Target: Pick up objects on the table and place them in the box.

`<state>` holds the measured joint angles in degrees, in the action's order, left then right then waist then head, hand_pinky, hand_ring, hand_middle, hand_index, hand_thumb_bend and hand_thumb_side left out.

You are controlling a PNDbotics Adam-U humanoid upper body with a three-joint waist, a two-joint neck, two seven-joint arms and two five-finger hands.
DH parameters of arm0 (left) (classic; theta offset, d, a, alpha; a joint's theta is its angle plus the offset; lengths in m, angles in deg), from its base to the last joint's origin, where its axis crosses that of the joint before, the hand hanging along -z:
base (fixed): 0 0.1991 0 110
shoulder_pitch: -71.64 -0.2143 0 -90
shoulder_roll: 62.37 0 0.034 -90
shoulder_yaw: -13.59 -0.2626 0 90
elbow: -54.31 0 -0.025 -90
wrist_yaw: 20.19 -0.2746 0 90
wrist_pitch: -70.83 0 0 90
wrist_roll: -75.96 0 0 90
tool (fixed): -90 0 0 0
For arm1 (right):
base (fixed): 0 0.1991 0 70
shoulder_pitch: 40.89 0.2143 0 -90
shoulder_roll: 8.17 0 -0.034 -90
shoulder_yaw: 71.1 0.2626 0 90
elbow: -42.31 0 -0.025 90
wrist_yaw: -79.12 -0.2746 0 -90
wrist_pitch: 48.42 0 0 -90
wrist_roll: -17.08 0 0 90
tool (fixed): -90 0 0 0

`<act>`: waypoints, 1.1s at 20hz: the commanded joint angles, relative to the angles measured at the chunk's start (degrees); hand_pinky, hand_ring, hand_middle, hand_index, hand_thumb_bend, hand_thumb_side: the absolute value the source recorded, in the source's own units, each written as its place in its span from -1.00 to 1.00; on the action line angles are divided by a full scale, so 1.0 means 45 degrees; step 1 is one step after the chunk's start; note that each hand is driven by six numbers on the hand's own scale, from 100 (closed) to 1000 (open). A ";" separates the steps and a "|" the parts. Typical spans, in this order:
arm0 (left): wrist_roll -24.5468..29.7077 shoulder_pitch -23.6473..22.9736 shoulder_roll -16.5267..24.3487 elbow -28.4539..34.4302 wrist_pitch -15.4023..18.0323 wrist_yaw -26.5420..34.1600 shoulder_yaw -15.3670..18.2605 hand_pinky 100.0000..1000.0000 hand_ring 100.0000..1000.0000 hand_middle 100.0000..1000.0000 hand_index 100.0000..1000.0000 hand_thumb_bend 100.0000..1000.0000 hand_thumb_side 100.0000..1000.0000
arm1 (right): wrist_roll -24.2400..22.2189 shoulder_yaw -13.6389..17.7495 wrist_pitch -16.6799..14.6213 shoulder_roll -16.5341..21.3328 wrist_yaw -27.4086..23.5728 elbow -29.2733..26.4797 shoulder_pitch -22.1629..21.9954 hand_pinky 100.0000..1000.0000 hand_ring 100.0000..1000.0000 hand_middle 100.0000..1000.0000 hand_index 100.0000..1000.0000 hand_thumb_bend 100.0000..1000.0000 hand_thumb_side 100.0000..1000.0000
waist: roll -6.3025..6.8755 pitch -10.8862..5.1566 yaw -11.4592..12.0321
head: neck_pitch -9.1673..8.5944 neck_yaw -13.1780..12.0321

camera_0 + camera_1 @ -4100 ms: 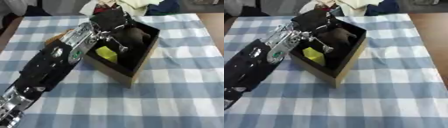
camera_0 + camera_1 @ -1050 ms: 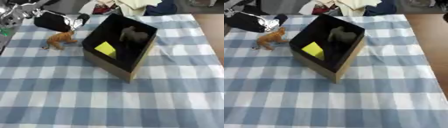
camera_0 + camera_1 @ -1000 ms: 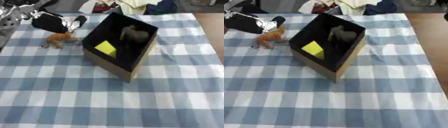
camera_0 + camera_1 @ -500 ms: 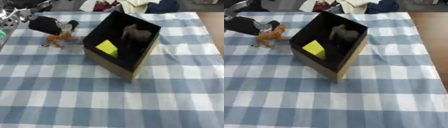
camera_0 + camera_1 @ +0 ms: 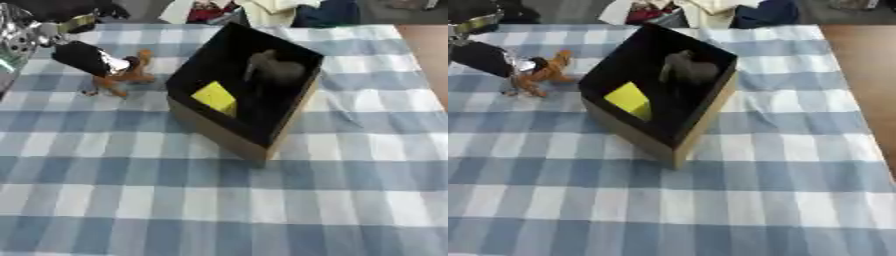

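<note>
A table covered by a blue-and-white checked cloth (image 5: 262,210) is seen from above. Near its middle stands an open brown cardboard box with a black interior (image 5: 223,139), set at an angle. Inside it a yellow block (image 5: 215,97) leans against the near-left wall, and a dark grey figure-like object (image 5: 274,70) lies toward the far corner; its exact shape cannot be made out.

Just beside the box, on its left, a small orange-brown toy animal (image 5: 131,74) stands on the cloth, apart from the box wall. The left robot hand (image 5: 83,57), black with silver parts, is lowered onto the toy from the upper left. Its fingertips are at the toy, but whether they are curled round it or only touching cannot be told. The right robot hand is not seen in either view.

The toy appears to be the remaining object to be boxed. Risks are judged as follows: the small toy could be tipped or pushed away if it is met off-centre, and during the carry the near wall of the box could be clipped, shifting the box or dropping the toy outside it.
</note>
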<state>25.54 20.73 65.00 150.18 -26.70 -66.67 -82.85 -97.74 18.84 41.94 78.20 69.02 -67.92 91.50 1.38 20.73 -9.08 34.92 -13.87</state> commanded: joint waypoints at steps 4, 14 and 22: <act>0.1078 0.0407 0.0222 -0.0282 -0.0002 -0.0267 0.0313 0.60 0.79 0.65 0.95 -0.02 0.72 | -0.0065 0.0026 -0.0021 0.0270 0.0050 -0.0058 0.0211 1.00 0.90 0.37 0.77 -1.00 0.42 | 0.0024 -0.0220 0.0000 | -0.0192 -0.0062; 0.1885 0.0642 0.0028 -0.0823 0.0158 -0.0656 0.0050 0.62 0.82 0.69 0.97 -0.20 0.34 | -0.0163 -0.0010 0.0024 0.0227 0.0013 -0.0041 0.0199 1.00 0.90 0.36 0.77 -1.00 0.43 | 0.0031 -0.0192 -0.0065 | -0.0261 -0.0172; 0.2190 0.0862 -0.0261 -0.1231 0.0448 -0.0794 -0.0218 0.61 0.79 0.66 0.96 -0.35 0.16 | -0.0232 -0.0015 0.0069 0.0220 0.0023 -0.0036 0.0192 1.00 0.91 0.36 0.77 -1.00 0.44 | 0.0055 -0.0137 -0.0110 | -0.0248 -0.0233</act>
<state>35.18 23.59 62.54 144.60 -24.82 -69.79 -84.21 -98.50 18.52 42.36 78.29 69.02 -67.75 91.50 1.61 21.20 -9.54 34.43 -14.72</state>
